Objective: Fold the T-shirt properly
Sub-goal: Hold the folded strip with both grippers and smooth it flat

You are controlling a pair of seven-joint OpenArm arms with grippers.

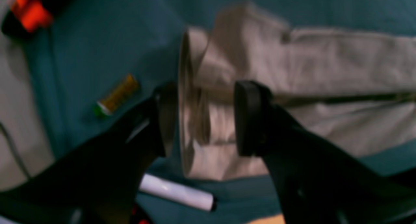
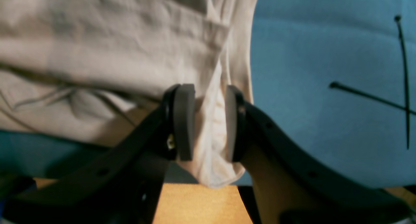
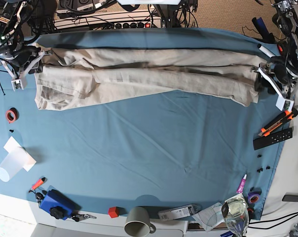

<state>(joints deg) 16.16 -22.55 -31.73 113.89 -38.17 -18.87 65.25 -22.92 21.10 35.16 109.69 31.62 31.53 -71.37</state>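
The beige T-shirt [image 3: 139,74] lies stretched in a long folded band across the far side of the blue table cloth [image 3: 149,148]. My left gripper [image 3: 261,75] is at its right end in the base view. In the left wrist view the left gripper [image 1: 204,120] is closed on a bunched edge of the T-shirt [image 1: 325,65]. My right gripper [image 3: 34,58] is at the left end. In the right wrist view the right gripper [image 2: 208,123] pinches a hanging fold of the T-shirt [image 2: 113,39] between its grey pads [image 2: 183,120].
A red tape roll [image 3: 11,115], a plastic cup [image 3: 11,165] and a blue item [image 3: 55,202] are at the left. A grey mug [image 3: 137,220] stands at the front edge. A black remote [image 3: 272,138] and an orange tool [image 3: 276,122] lie at the right. A white marker [image 1: 177,191] lies near the left gripper.
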